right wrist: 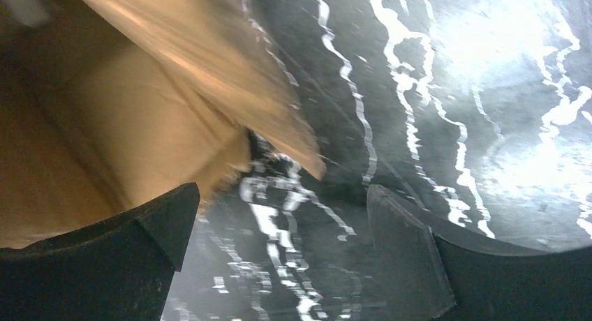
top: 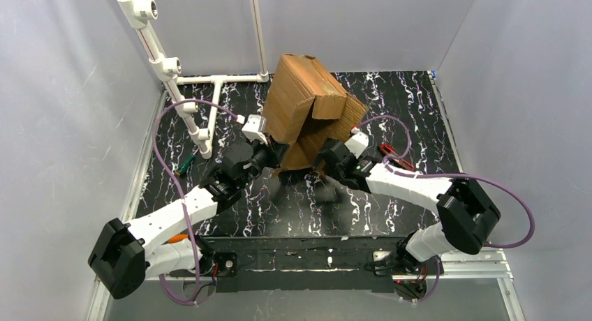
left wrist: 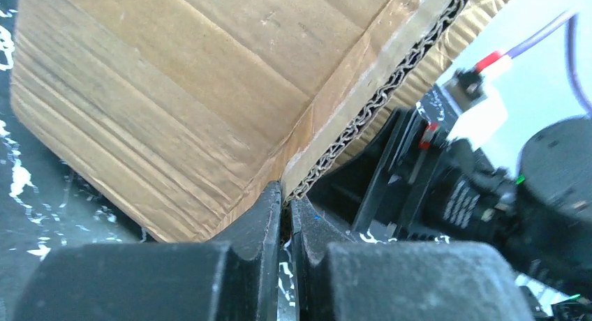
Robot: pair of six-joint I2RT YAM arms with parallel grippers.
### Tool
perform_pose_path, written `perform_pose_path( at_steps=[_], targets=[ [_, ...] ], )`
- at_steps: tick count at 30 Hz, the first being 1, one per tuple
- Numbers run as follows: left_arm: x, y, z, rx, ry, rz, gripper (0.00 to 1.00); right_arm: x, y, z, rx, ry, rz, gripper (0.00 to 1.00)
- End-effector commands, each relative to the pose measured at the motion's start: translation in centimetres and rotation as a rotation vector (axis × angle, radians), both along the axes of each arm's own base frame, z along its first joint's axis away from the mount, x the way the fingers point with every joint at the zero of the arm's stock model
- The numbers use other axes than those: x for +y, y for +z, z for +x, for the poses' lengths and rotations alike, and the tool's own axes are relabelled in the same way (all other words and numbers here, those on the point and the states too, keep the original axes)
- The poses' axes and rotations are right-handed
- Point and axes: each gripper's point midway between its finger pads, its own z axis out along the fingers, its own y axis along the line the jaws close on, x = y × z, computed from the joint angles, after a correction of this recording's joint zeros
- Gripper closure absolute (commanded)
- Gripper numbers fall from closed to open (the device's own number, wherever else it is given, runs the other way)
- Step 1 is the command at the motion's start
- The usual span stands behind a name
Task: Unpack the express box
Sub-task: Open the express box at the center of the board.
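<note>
The express box (top: 307, 105) is a big brown cardboard carton, tipped up on its near lower edge in the middle of the black marbled table (top: 391, 112), with a flap hanging open on top. My left gripper (top: 274, 153) is at the carton's lower left corner. In the left wrist view its fingers (left wrist: 262, 223) are shut, pinching the corrugated edge of a flap of the box (left wrist: 174, 91) at their tips (left wrist: 286, 195). My right gripper (top: 322, 160) is low at the carton's near right side. It stands open (right wrist: 279, 223) over bare table, the box (right wrist: 105, 146) beside its left finger.
A white pipe frame (top: 209, 91) stands at the back left. A small green-handled tool (top: 183, 165) lies by the table's left edge. Grey walls close in the left, back and right sides. Purple cables (top: 516, 216) loop from both arms.
</note>
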Motion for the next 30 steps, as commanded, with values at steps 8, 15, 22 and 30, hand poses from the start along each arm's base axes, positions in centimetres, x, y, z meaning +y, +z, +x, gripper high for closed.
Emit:
perform_pose_path(
  at_steps=[8, 15, 22, 30],
  targets=[
    [-1.1, -0.8, -0.4, 0.002, -0.011, -0.198, 1.0, -0.9, -3.9, -0.9, -0.066, 0.129, -0.094, 0.02],
    [0.6, -6.1, -1.2, 0.051, 0.018, -0.089, 1.0, -2.1, -1.0, -2.1, -0.021, 0.154, 0.07, 0.02],
    [-1.7, -8.7, -1.6, 0.127, -0.044, -0.223, 1.0, -0.6, 3.3, 1.7, -0.208, -0.057, 0.338, 0.02],
    [-1.9, -11.4, -2.8, 0.192, -0.052, -0.219, 1.0, -1.5, -3.6, 2.9, -0.149, -0.113, 0.277, 0.14]
  ],
)
